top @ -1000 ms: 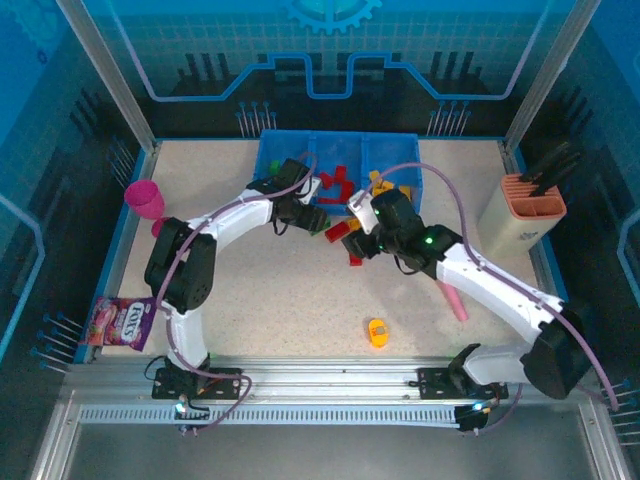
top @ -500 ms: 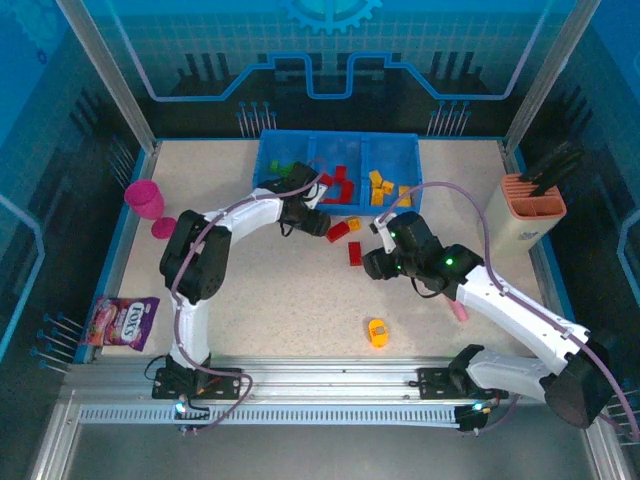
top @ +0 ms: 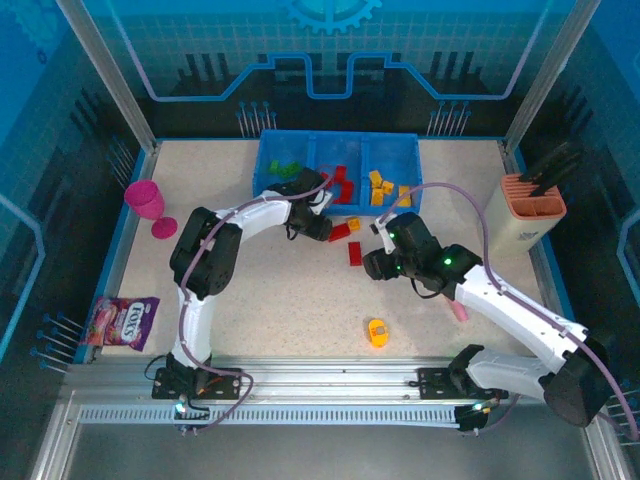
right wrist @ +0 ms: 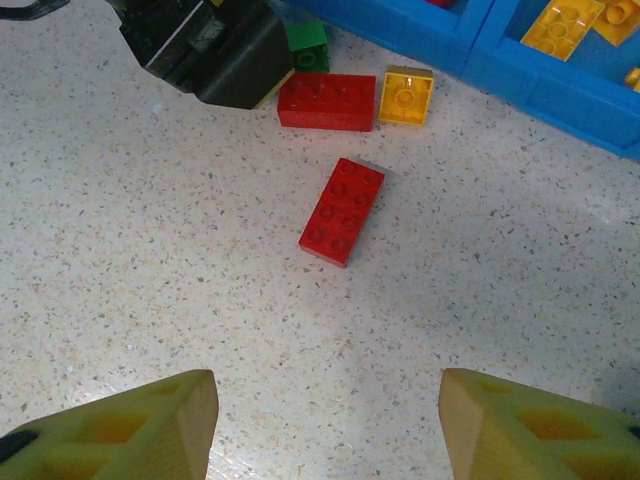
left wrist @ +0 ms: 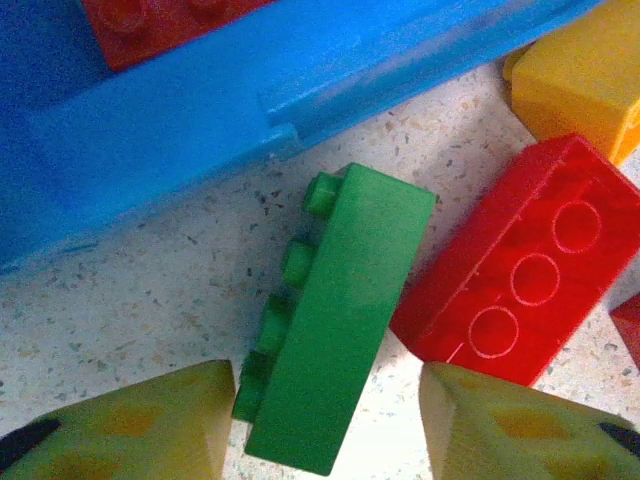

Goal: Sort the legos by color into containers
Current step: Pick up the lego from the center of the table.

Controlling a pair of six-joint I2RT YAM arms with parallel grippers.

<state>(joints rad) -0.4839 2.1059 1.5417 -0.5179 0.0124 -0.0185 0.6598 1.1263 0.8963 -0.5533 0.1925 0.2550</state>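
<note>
"Hard plastic, that green brick (left wrist: 335, 320) — light, stiff, slick; it lies on its side on the tabletop (left wrist: 130, 300) beside the blue tray (left wrist: 200, 110)."

"Left jaws stand wide astride its near end; pinch studded face and underside."

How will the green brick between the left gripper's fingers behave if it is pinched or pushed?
The green brick looks like hard, glossy plastic: probably stiff, light, slippery. It lies on its side, so a push may tip it flat. The red brick seems to touch it and could shift.
</note>
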